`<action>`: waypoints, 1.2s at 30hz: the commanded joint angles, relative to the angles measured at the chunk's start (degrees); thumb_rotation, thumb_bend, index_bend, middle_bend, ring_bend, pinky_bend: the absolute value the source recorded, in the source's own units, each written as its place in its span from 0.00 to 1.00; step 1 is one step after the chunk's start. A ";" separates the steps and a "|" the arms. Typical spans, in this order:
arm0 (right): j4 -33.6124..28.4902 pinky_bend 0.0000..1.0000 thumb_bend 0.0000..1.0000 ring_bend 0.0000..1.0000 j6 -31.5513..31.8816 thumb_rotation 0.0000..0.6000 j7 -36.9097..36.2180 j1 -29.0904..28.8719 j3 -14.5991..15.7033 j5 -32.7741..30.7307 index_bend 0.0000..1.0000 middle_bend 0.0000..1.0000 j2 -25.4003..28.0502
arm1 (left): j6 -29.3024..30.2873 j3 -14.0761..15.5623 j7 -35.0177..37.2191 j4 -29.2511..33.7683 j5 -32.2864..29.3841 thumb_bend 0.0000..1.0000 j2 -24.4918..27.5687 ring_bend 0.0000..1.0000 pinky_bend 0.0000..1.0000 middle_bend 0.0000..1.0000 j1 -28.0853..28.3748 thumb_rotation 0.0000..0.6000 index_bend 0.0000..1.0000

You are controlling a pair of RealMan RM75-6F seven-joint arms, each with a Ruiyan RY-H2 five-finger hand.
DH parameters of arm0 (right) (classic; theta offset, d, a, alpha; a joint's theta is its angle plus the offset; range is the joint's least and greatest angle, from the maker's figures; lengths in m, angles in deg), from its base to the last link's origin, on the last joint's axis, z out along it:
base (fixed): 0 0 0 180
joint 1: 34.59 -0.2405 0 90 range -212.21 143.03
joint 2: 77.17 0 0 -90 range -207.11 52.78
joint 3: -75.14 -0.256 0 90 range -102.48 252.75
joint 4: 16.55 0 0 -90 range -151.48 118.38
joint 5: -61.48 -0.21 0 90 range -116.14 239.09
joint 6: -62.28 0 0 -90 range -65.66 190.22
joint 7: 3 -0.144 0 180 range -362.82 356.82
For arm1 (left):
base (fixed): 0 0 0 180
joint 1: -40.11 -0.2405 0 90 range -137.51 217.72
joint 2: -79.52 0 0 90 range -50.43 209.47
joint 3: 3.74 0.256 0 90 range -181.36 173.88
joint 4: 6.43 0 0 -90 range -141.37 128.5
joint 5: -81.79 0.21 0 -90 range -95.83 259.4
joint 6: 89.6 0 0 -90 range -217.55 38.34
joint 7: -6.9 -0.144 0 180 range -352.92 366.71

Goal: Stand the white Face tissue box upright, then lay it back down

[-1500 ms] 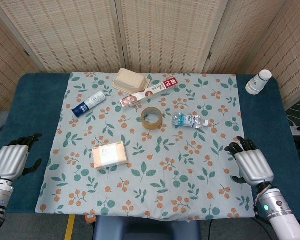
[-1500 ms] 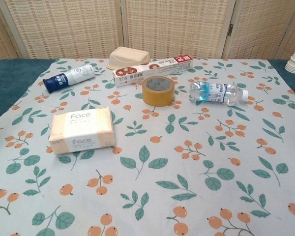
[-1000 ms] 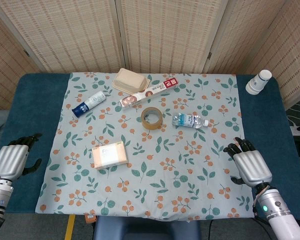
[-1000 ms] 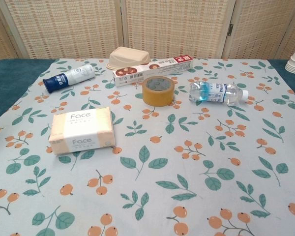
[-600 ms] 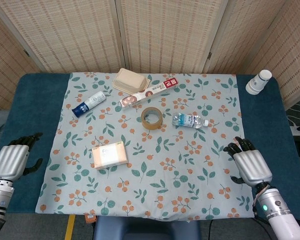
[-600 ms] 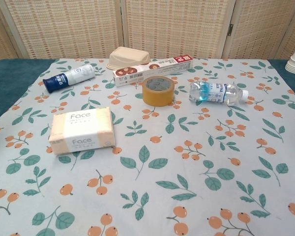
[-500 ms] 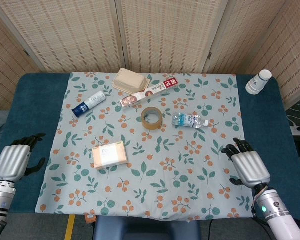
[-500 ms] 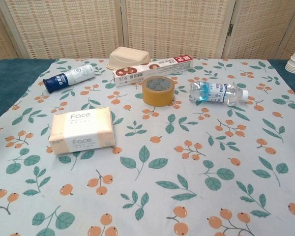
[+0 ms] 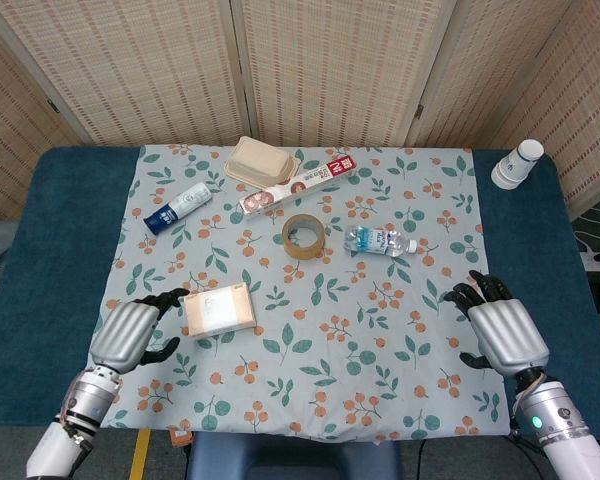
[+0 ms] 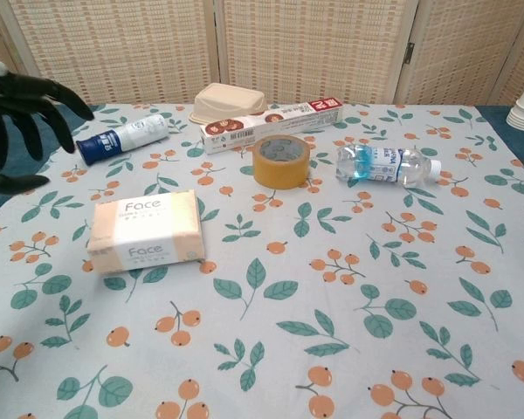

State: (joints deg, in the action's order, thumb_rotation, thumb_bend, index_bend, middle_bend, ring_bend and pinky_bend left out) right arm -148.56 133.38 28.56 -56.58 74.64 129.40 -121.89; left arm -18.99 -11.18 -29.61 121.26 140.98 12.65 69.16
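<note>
The floral tablecloth (image 9: pixel 310 330) covered the middle of the blue table (image 9: pixel 50 250), and the white Face tissue box (image 9: pixel 219 310) lay flat on it at about eight o'clock from the cloth's centre, printed top face up. In the head view its long axis ran almost nine to three, tipped slightly so the right end sat a little farther from the robot.

The left hand (image 9: pixel 132 333) was by far the nearer one: it hovered just beside the box's left short end, so the box lay at roughly two o'clock from the palm. Its fingers (image 10: pixel 28 98) were spread and empty, touching nothing that I could make out; the chest view showed them raised above the cloth, up and to the left of the box. The right hand (image 9: pixel 502 333) sat well apart at the cloth's right edge, also spread and holding nothing, with the box far off at nine o'clock from it.

Judged from this, the coming reach belonged to the left hand, closing on the near-left end to tip the box up onto its far short end.

The roll of brown tape (image 9: pixel 303 235) and the water bottle (image 9: pixel 380 241) lay beyond at one to two o'clock from the box, out of that path.
</note>
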 commanded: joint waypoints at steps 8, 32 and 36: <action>-0.88 0.10 0.07 0.05 3.98 1.00 -2.63 2.53 -1.33 4.46 0.27 0.19 3.68 | 9.40 -4.98 -25.37 -11.90 -24.88 0.17 -24.46 0.79 0.84 0.13 14.48 1.00 0.00; -1.29 0.10 0.07 0.05 4.30 1.00 -5.90 4.39 -3.21 5.46 0.27 0.19 5.83 | 23.82 -20.96 -43.03 -19.81 -48.03 0.15 -38.90 0.96 1.00 0.18 32.53 1.00 0.00; -1.36 0.10 0.07 0.05 4.12 1.00 -6.43 4.53 -3.44 5.57 0.28 0.19 6.18 | 24.42 -20.40 -43.38 -23.26 -47.27 0.15 -40.78 0.97 1.00 0.18 34.70 1.00 0.00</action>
State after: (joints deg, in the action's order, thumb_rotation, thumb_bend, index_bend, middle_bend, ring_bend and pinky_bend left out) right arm -149.91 137.52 22.14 -52.07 71.22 134.95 -115.73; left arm 5.07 -31.91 -72.72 99.35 93.37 -27.23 102.93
